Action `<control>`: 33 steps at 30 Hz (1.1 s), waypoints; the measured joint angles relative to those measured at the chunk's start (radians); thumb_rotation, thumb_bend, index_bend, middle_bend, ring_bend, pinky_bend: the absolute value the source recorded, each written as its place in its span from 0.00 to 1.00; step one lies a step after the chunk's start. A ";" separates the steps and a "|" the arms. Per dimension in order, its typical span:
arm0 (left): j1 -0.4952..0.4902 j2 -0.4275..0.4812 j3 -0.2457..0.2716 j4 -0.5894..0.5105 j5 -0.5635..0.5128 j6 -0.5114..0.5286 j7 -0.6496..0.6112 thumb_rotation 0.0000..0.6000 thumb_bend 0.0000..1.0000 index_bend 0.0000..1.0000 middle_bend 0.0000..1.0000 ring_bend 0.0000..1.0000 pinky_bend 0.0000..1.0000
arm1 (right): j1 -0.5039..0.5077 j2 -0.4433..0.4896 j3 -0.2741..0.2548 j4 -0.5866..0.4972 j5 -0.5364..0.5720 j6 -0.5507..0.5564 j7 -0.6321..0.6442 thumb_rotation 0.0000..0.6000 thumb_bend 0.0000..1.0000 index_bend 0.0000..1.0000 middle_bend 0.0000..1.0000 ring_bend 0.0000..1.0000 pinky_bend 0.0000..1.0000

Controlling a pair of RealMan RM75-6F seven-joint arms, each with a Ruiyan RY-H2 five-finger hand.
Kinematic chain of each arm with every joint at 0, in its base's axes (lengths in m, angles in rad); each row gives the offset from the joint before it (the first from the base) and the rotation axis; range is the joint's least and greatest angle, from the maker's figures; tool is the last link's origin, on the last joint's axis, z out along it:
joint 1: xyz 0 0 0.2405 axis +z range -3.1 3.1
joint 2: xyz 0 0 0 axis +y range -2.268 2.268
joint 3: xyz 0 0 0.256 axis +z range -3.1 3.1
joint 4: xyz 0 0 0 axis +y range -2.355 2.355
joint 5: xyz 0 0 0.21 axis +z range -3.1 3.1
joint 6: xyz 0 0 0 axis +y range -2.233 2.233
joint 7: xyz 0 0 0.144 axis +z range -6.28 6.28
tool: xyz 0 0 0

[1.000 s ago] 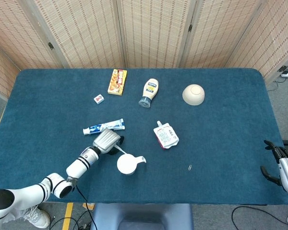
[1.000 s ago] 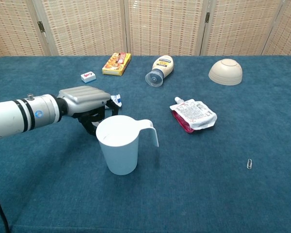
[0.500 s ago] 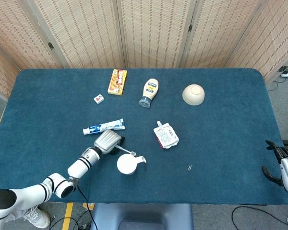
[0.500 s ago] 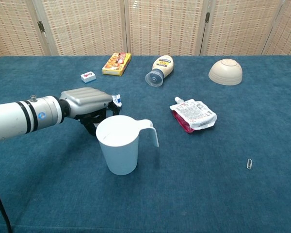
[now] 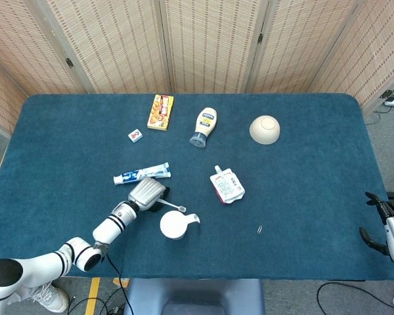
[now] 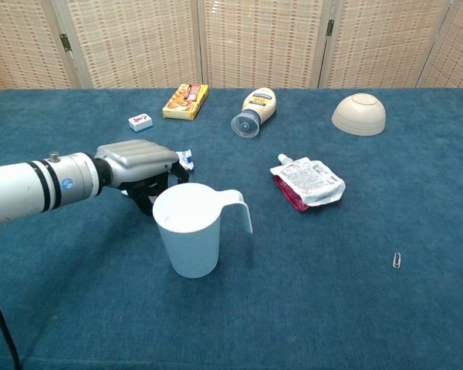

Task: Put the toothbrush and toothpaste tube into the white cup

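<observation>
Woven-reed screens back your counter [image 5: 302, 197], which is covered in a napped dark teal cloth with rounded far corners.

Task items: the white cup [image 5: 175, 224], smooth plastic, tapered, with a hooked handle, stands upright at lower centre-left. The toothbrush [image 5: 171, 206], a thin white stick, shows only in the head view, jutting from your left hand [image 5: 146, 193] toward the cup, its tip near the rim; the fingers [image 5: 163, 194] are closed on it. In the chest view the cup hides the brush, and the hand [image 6: 136, 158] appears as a grey shell just behind the cup. The toothpaste tube [image 5: 142, 174], flat, blue and white, lies just above the hand; the chest view shows only its end [image 6: 185, 159].

Your right hand [image 5: 384, 223] sits at the lower right edge of the head view, off the cloth; you cannot tell how its fingers lie. The chest view omits it.

Other items: yellow carton [image 5: 160, 111]; small white box [image 5: 135, 135]; squeeze bottle [image 5: 204, 126] lying flat; inverted beige bowl [image 5: 264, 128]; crumpled spouted pouch [image 5: 227, 185]; paper clip [image 5: 259, 229].
</observation>
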 measured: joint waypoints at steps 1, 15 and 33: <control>0.001 0.003 -0.004 -0.004 -0.003 0.002 -0.008 1.00 0.45 0.62 0.96 0.92 0.87 | -0.001 0.001 0.000 0.000 0.000 0.001 0.000 1.00 0.23 0.15 0.31 0.26 0.29; 0.066 0.190 -0.073 -0.225 -0.025 0.048 -0.342 1.00 0.45 0.62 0.96 0.92 0.87 | 0.019 -0.005 0.004 -0.005 -0.014 -0.017 -0.010 1.00 0.23 0.15 0.31 0.26 0.29; 0.118 0.395 -0.062 -0.521 0.234 0.173 -0.976 1.00 0.45 0.60 0.96 0.91 0.87 | 0.018 -0.005 -0.002 -0.014 -0.026 -0.009 -0.014 1.00 0.23 0.15 0.31 0.26 0.29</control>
